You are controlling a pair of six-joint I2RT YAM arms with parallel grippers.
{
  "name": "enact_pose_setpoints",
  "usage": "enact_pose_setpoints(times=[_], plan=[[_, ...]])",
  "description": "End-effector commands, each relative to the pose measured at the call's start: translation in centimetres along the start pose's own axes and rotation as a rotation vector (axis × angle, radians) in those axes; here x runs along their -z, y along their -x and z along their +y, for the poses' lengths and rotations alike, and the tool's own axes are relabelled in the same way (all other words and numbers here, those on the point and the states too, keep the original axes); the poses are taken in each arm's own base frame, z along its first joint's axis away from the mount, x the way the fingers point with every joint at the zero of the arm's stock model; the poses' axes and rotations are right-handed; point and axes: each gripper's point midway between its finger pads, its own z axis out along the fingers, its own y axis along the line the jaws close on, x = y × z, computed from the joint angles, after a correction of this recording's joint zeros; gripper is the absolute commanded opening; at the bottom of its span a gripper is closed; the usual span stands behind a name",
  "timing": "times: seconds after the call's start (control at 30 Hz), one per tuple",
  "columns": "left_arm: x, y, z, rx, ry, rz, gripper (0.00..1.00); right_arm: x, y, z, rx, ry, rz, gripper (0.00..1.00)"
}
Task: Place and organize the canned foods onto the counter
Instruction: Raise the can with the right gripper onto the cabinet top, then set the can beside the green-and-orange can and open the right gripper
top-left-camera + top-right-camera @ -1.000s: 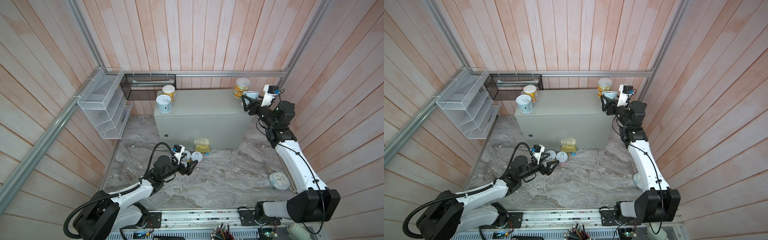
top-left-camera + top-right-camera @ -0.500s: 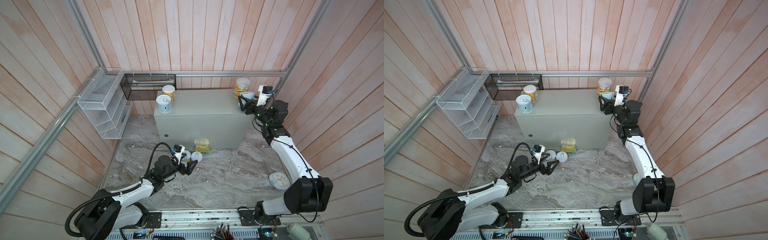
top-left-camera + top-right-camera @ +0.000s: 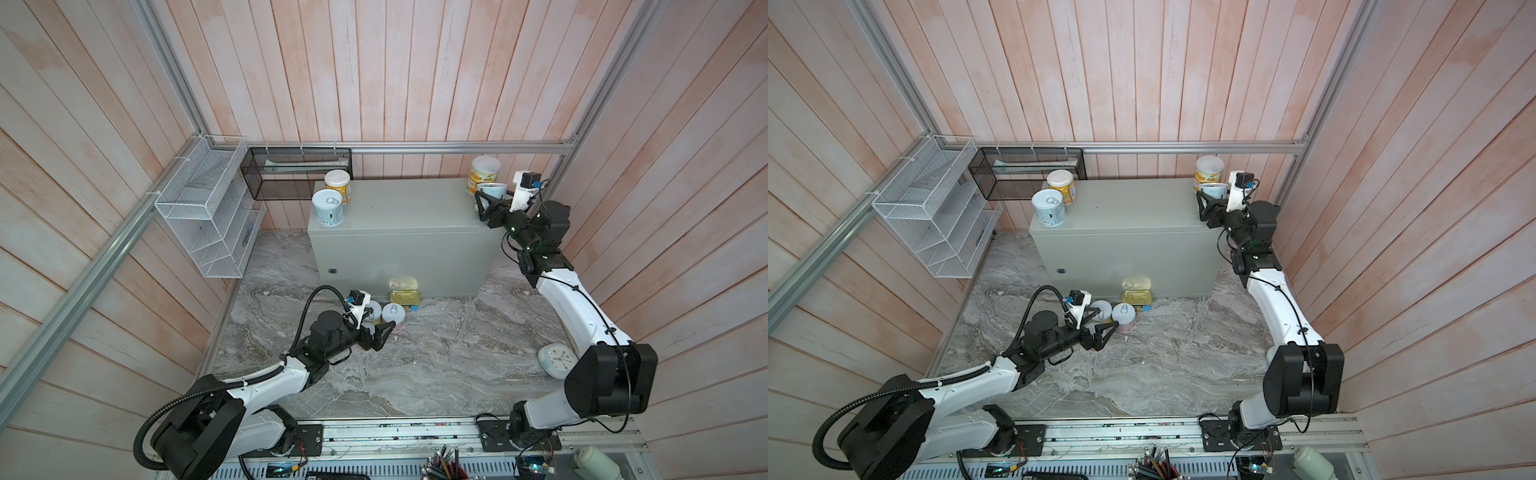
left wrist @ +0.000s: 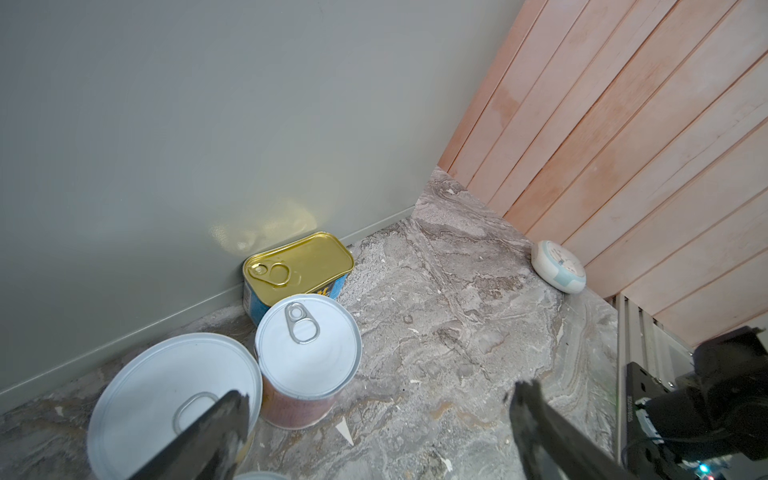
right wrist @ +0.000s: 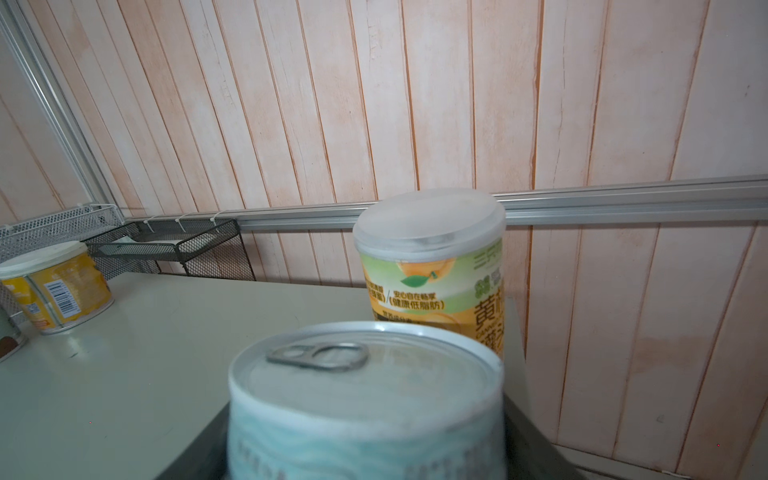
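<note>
1. Grey-veined marble floor point(image 3: 436, 353) surrounds the light-grey metal box counter point(image 3: 399, 216).
2. At the counter's right end, the right gripper point(image 3: 490, 201) clamps a pale-blue-labelled round can point(image 3: 492, 190). A yellow-green lidded can point(image 3: 484, 170) stands just beyond it.
3. Low over the marble, the left gripper point(image 4: 380, 395) is spread wide and empty. A pink-labelled pull-tab can point(image 4: 307, 353) sits just ahead, with a gold-topped rectangular tin point(image 4: 297, 266) beyond.

Counter point(image 3: 407, 203): grey metal box standing on the marble floor point(image 3: 436, 365).

On top:
- left front corner: pale blue can point(image 3: 328, 208), with a yellow can point(image 3: 338, 186) just behind it
- right rear corner: green-and-orange can point(image 3: 484, 172)
- right edge: second pale blue can point(image 3: 491, 192); cannot tell whether it touches the top

On the floor:
- gold-topped tin point(image 3: 404, 296) against the counter front
- pink can point(image 3: 392, 312) and white-topped can point(image 3: 373, 308) beside it
- round clock point(image 3: 557, 360) near the right wall
</note>
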Motion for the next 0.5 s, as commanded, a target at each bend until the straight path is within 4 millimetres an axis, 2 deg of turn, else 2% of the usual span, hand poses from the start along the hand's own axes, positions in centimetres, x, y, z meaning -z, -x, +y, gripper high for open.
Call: enact_pose_setpoints(times=[0.0, 0.17, 0.3, 0.47], plan=[[-0.2, 0.6, 0.1, -0.021, 0.003, -0.015, 1.00, -0.5, 0.3, -0.7, 0.003, -0.021, -0.032, 0.60], [-0.3, 0.6, 0.1, -0.026, 0.004, -0.011, 1.00, -0.7, -0.4, -0.5, -0.022, 0.009, -0.017, 0.67], [-0.5, 0.3, 0.2, -0.027, 0.007, 0.006, 1.00, -0.7, -0.5, 0.3, -0.034, 0.049, 0.005, 0.82], [-0.6, 0.2, 0.1, -0.027, 0.000, 0.011, 1.00, 0.3, -0.4, 0.5, -0.026, 0.035, 0.012, 0.90]])
